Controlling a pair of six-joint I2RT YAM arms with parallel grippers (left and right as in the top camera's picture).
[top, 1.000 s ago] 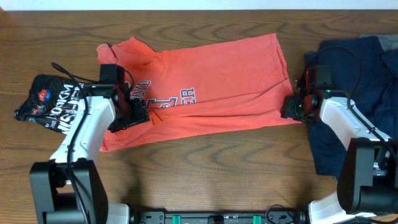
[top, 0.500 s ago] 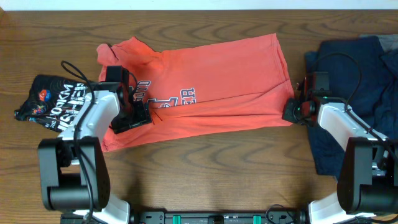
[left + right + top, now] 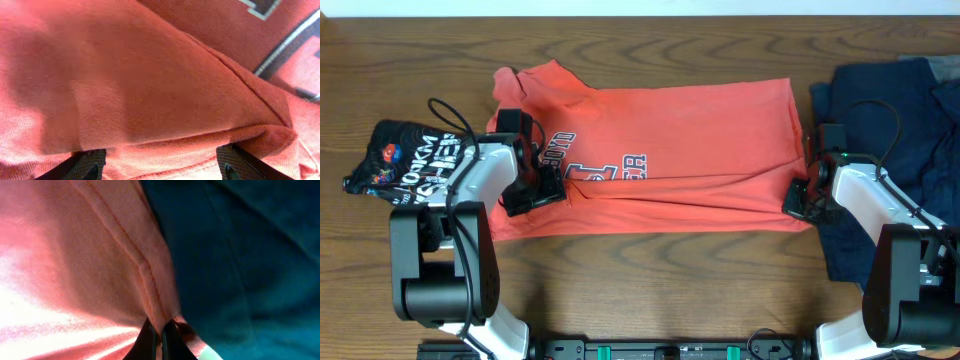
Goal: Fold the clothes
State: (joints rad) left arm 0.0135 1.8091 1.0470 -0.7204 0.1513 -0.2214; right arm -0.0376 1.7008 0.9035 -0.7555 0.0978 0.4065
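1. Two fingers of the right gripper (image 3: 160, 330) are pressed tightly together on the stitched hem of the coral-red T-shirt (image 3: 75, 255), pinching that edge between them
2. The left gripper (image 3: 162, 167) stands with its jaws wide; a thick fold of the same shirt bulges between its dark fingers (image 3: 85, 164), and I cannot tell whether they press on it
3. From overhead, the right gripper (image 3: 798, 200) sits at the shirt's near right corner and the left gripper (image 3: 535, 190) at its left side, just beside the navy lettering (image 3: 595, 168)
4. The T-shirt (image 3: 670, 120) lies spread sideways across the middle of the wooden table (image 3: 640, 280), collar end to the left, hem to the right, with a long crease running along its near part
5. Dark navy garments (image 3: 910, 120) are heaped at the right, just beside the pinched hem, and the right arm reaches across them
6. A small black shirt with white and orange print (image 3: 405, 165) lies crumpled at the left, beside the left arm, apart from the red shirt
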